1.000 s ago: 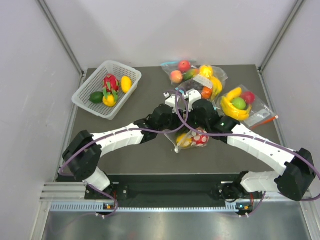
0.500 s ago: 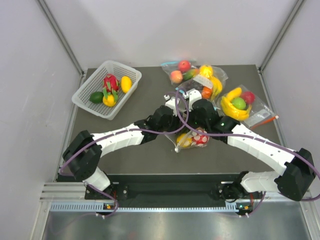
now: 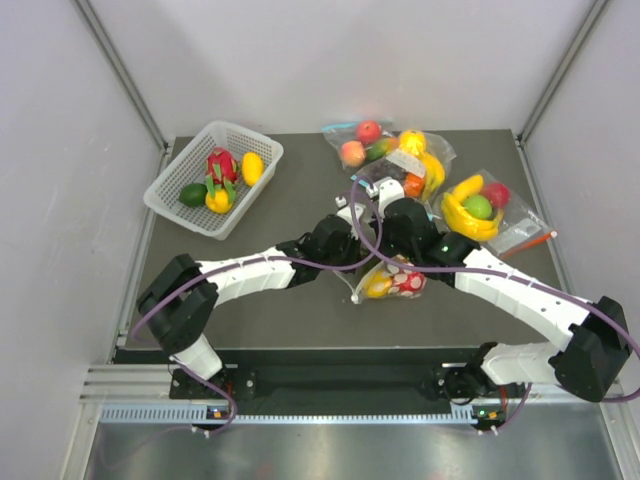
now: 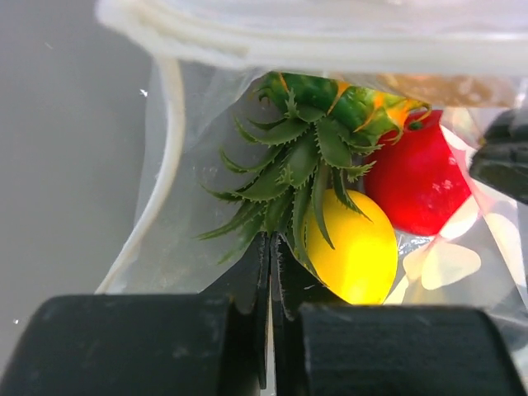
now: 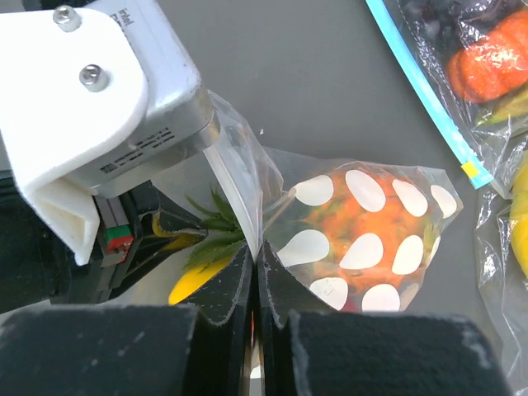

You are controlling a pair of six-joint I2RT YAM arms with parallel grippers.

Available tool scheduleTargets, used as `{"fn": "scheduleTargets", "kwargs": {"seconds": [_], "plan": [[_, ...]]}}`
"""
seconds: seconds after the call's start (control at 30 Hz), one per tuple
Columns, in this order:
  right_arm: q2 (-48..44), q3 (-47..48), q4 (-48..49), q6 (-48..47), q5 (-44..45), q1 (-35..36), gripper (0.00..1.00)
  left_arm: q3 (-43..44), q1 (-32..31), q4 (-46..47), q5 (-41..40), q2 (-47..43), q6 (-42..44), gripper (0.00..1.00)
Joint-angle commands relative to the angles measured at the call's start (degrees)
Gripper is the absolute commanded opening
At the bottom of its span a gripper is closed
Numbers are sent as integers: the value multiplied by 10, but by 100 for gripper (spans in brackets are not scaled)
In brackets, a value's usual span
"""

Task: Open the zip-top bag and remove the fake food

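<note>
Plastic zip-top bag (image 3: 400, 283), long axis L-R, mouth left; R jaws clenched on film, L jaws shut inside at pineapple leaves

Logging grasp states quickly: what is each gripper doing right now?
Left gripper: closed, at the pineapple leaves inside the zip-top bag.
Right gripper: closed on the same bag's edge.

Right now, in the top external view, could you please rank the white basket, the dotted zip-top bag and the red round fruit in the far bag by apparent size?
Largest to smallest:
1. white basket
2. dotted zip-top bag, though part of it is hidden
3. red round fruit, clearly smallest
</note>
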Motion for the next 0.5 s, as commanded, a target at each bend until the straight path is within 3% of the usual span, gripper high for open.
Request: {"fn": "scheduleTargets", "kwargs": {"seconds": [0.0,0.27,0.47], "plan": [[-9,4,18,3,16,9,0,-4,-2,41,20,-44,2,0],[-11,-14,12,4,35,4,0,-36,-1,69,20,-153,2,0],[-3,-9,4,8,50,2,0,-36,-1,59,52,-186,6,0]]}}
